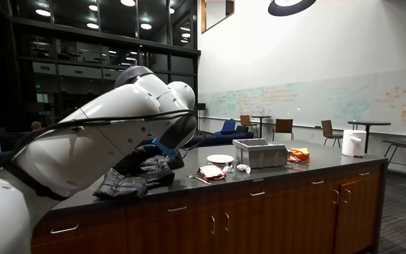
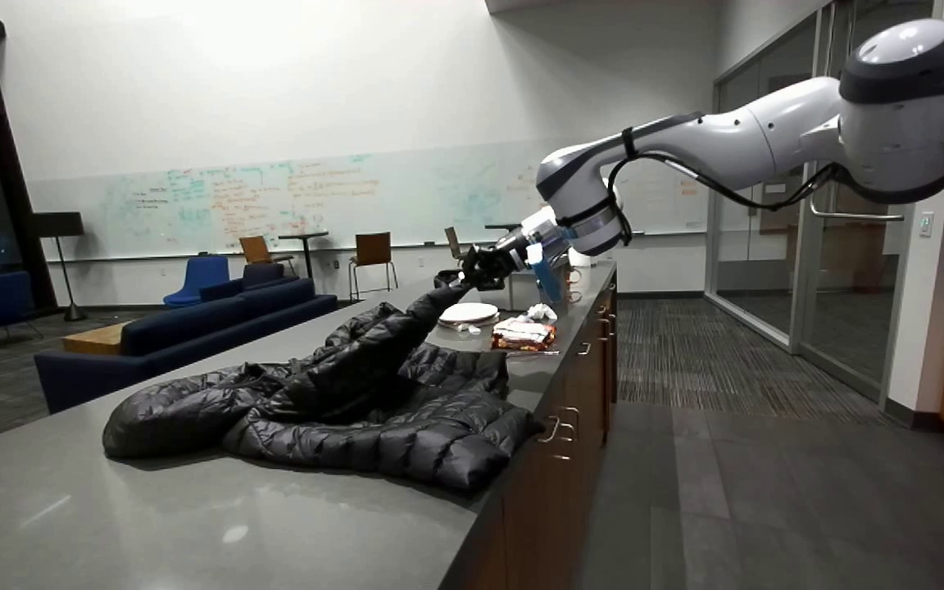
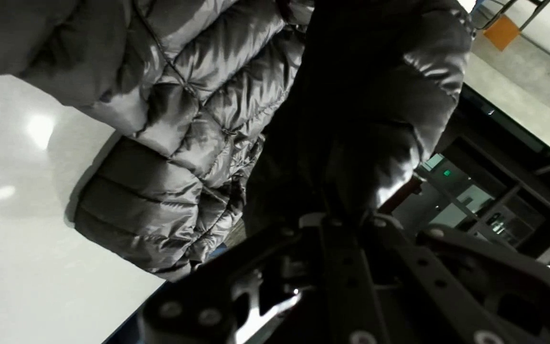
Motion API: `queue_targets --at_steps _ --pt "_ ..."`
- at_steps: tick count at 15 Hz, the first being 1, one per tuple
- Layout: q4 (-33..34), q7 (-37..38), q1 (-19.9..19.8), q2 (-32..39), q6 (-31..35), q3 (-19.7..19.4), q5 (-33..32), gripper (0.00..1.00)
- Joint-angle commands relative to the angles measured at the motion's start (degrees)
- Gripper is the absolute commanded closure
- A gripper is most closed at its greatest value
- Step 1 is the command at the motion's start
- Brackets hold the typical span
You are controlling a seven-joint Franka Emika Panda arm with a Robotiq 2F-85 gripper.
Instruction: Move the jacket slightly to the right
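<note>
With fingers narrowed to a pinch, holds the black quilted jacket by a raised peak toward the far right. Lies otherwise spread over the near part of the surface in an exterior view, reaching the right edge. Looks light, soft and slick, so probably stretches and bunches before sliding; best gripped deep in a thick fold, against slipping.

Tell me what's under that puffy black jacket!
The gray countertop is under the jacket, which mostly lies on it, with one part held up by the gripper. Anything else underneath is covered up, so I can't tell.
</note>
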Motion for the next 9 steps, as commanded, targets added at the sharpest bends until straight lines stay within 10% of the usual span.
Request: queue_targets --at_steps 1,2,9 --pt "1.22 1.62 -0.47 1.84 -0.04 0.22 0.20 0.99" --pt "1.35 1.99 -0.43 2.02 0.02 0.11 0.23 0.73" --pt "2.55 3.50 0.27 2.78 0.17 0.13 0.04 0.34"
